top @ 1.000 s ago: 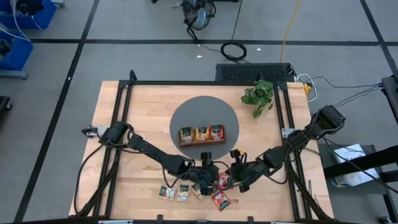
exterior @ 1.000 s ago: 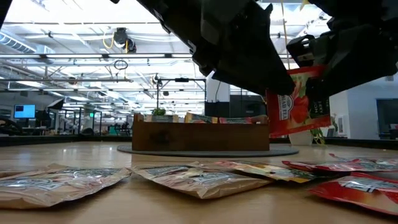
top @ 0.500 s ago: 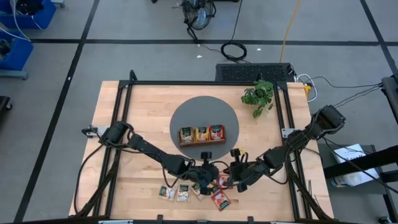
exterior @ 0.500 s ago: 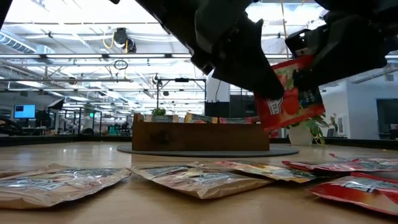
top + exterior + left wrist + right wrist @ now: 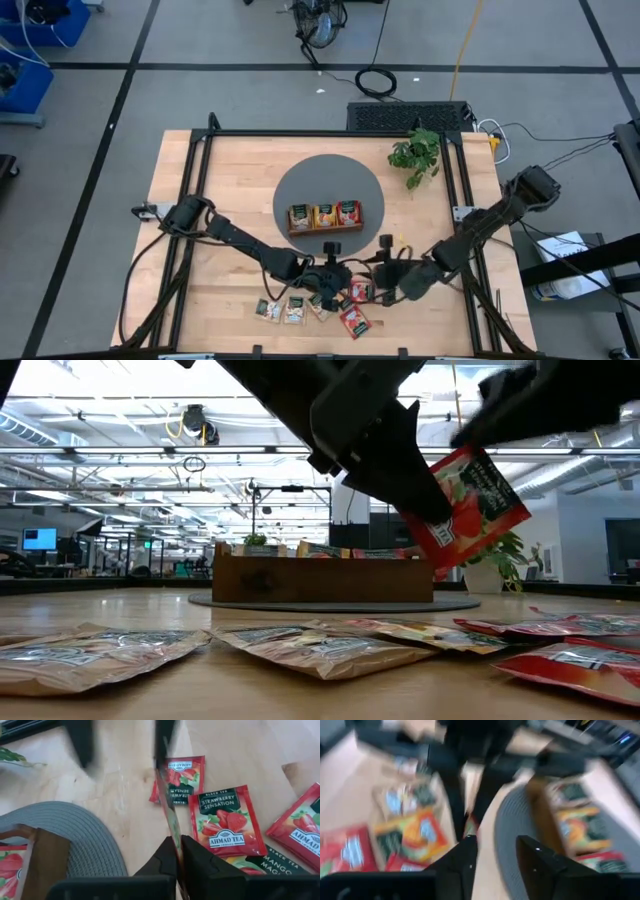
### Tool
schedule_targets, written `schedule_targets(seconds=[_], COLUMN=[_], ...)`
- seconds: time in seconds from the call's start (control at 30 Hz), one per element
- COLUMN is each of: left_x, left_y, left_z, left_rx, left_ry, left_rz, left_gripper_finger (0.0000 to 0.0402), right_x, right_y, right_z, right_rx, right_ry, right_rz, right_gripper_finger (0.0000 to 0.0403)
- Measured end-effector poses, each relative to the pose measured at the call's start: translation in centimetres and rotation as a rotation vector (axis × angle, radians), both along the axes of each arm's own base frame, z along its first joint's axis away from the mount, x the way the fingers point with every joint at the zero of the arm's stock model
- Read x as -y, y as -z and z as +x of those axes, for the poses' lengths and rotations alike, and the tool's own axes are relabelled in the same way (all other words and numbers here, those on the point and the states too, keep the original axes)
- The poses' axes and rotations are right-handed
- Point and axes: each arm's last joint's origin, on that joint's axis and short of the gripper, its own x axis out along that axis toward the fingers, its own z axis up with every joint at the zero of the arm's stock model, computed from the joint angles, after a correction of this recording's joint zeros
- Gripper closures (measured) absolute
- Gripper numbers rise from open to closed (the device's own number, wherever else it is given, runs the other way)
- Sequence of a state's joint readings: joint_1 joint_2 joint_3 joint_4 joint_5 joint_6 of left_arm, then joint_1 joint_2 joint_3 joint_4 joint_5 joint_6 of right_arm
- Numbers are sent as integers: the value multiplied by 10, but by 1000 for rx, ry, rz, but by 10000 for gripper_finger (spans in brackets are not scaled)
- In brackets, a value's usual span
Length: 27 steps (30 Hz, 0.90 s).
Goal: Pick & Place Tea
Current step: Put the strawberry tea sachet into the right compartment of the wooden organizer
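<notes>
Left gripper (image 5: pixel 176 851) jaws pinched shut on red sachet (image 5: pixel 465 510) edge, above tabletop (image 5: pixel 230 190); right gripper (image 5: pixel 494 851) jaws open, empty. Sachet prob. light, floppy, slick; grip near edge.

red sachet (image 5: pixel 224 821): "STRAWBERRY SENSATION", "AHMAD TEA" | sachet below (image 5: pixel 270 861): prob. "MANGO MAGIC"

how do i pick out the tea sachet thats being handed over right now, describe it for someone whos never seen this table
Start at the round grey mat mid-table holding the wooden tray, then look just in front of it, where both arms meet. The red sachet hangs tilted in the air, pinched by the left gripper. Every other loose sachet lies flat on the table.
</notes>
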<state>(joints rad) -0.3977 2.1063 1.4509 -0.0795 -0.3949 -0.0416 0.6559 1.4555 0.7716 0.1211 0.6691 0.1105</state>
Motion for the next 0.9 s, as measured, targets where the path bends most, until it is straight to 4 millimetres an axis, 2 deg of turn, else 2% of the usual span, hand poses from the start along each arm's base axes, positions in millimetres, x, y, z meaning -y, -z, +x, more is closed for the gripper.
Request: schedule_targets(seconds=[0.1,0.23,0.4,0.5,0.57,0.73,0.9], left_x=[0,0,0,-1,-1,-5,-9], left_y=[0,0,-2,-4,-4,-6,-5], left_z=[0,0,1,2,3,5,6], left_rx=[-2,1,29,58,68,88,83], left_ry=[8,2,-13,-44,-51,-68,-81], left_rz=[8,18,46,82,95,102,99], left_gripper_finger=[389,365,379,390,386,364,389], right_x=[0,5,24,32,31,21,16], right_y=[-9,-7,26,46,52,54,52], right_z=[-15,-42,-66,-71,-69,-58,-46], right_rx=[124,265,359,347,338,355,355], right_ry=[9,-44,14,54,40,8,1], right_rz=[30,167,444,522,540,444,371], right_gripper_finger=[256,251,255,253,246,227,216])
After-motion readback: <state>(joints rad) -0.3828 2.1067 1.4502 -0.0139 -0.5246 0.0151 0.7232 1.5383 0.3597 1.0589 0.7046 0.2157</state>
